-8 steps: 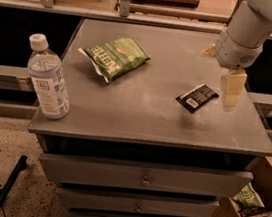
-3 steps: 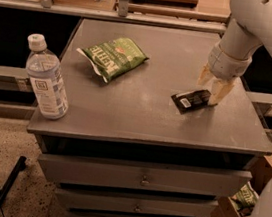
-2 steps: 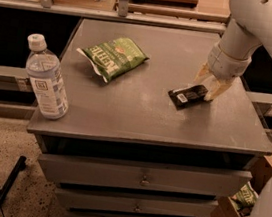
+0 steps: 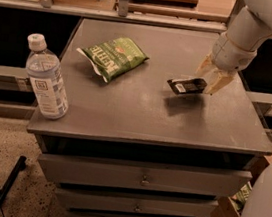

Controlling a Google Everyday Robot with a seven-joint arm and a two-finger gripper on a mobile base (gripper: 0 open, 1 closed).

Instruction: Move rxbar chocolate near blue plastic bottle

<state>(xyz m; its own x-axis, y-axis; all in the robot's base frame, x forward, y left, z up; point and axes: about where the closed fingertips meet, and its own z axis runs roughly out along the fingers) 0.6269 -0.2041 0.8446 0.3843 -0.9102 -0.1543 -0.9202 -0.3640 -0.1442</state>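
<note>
— What's the biggest thing on your screen?

— The grey drawer cabinet [image 4: 140, 116]. Its drawers are shut, so I can't see inside them. The white arm [image 4: 248, 30] comes in from the far right over its top.

— Any containers?

— The blue plastic bottle [image 4: 46, 80] stands upright at the near left corner with its white cap on. I can't tell how full it is. A cardboard box [image 4: 224, 216] sits on the floor at the right with something green in it.

— And on the top?

— A green chip bag [image 4: 114, 56] lies left of centre, toward the far side. The rxbar chocolate [image 4: 186, 85] is right of centre, well apart from the bottle.

— The gripper?

— The gripper [image 4: 209, 78] is over the right side, its jaws narrowed onto the bar's right end. The bar hangs just off the surface, with its shadow beneath it.
</note>
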